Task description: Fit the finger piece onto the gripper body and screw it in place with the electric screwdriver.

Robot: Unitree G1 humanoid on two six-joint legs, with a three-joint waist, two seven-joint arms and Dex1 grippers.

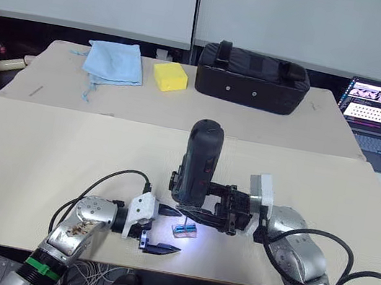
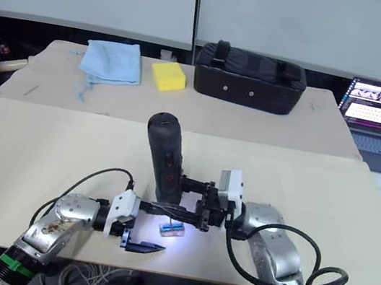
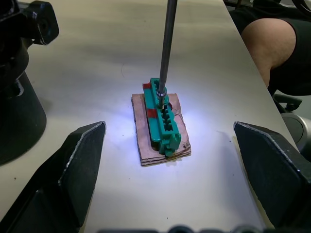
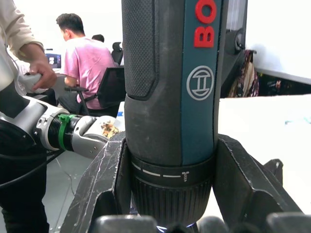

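My right gripper [image 1: 200, 214] is shut on the electric screwdriver [image 1: 200, 160] and holds it upright over the near middle of the table. Its thin metal bit [image 3: 167, 43] points down onto a green slotted holder [image 3: 163, 119], which lies on a small cardboard pad lit by the tool's light. My left gripper [image 1: 165, 230] is open, one finger [image 3: 77, 160] on each side of the holder without touching it. A chunky black piece with a rounded base, seemingly the gripper body [image 3: 19, 111], stands just beyond the holder. The finger piece is out of view.
On the far table lie a black zipped bag [image 1: 253, 76], a yellow block [image 1: 170, 75] and a blue cloth [image 1: 116, 63]. An open laptop [image 1: 379, 108] sits at the far right. People [image 4: 87, 58] are beyond the table's left side.
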